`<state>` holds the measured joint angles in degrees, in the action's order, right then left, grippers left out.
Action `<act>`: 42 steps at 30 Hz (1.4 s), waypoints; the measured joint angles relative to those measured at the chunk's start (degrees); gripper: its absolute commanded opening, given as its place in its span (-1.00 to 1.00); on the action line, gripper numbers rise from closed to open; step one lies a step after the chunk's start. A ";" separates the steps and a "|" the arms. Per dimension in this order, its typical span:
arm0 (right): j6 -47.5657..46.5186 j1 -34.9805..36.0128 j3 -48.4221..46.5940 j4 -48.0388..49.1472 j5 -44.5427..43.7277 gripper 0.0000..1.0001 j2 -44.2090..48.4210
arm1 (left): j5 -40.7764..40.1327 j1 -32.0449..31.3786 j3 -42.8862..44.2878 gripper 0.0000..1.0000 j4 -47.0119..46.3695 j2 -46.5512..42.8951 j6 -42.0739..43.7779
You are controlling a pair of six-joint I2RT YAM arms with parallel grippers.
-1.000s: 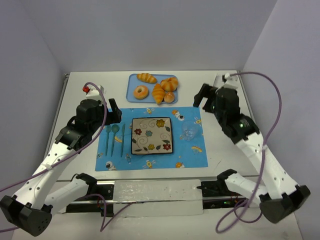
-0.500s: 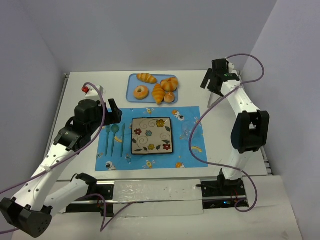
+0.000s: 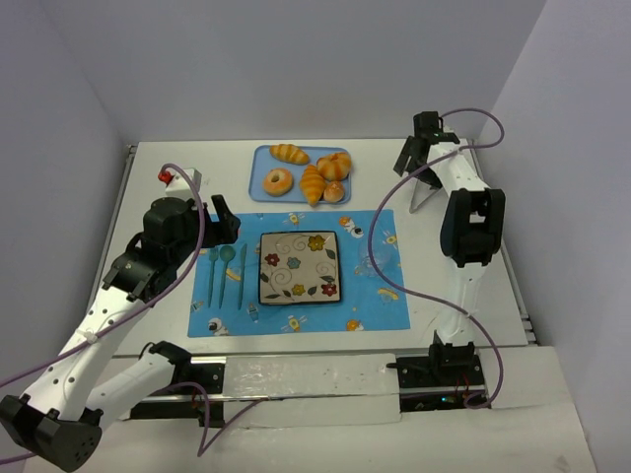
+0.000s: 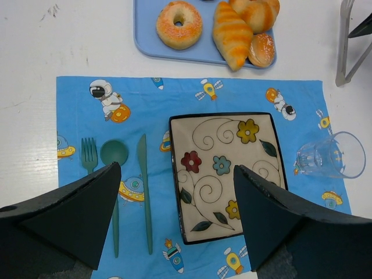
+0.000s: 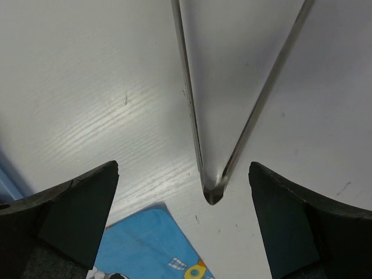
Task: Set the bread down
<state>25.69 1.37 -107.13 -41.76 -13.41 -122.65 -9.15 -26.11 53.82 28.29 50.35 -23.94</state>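
The bread (image 3: 334, 192) is a small golden bun at the front right corner of the blue tray (image 3: 258, 168) at the back of the table. It also shows in the left wrist view (image 4: 261, 49). Nothing holds it. My left gripper (image 3: 223, 217) is open and empty above the left part of the blue placemat (image 3: 370, 305); in its wrist view the left gripper (image 4: 177, 168) frames the flowered plate (image 4: 224, 174). My right gripper (image 3: 418, 161) is open and empty at the back right, above metal tongs (image 5: 212, 186) on the bare table.
On the tray lie a donut (image 4: 179, 24), a croissant (image 4: 231, 35), a scored round bun (image 4: 256, 11) and a second croissant (image 3: 289, 152). Teal cutlery (image 4: 142, 192) lies left of the plate. A clear glass (image 4: 331, 156) stands to its right. The tongs (image 3: 424, 192) lie right of the mat.
My right arm has swung down at the back right and now hangs over the tongs. The left arm has barely moved. The pastries have not moved.
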 measured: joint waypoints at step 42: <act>2.47 -4.94 -8.96 -3.58 2.08 0.96 -14.14 | 0.42 0.35 0.00 0.77 0.00 0.39 0.00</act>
<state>28.16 -3.57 -116.09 -45.34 -11.33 -136.79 -8.73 -25.76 53.82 28.29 50.74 -23.94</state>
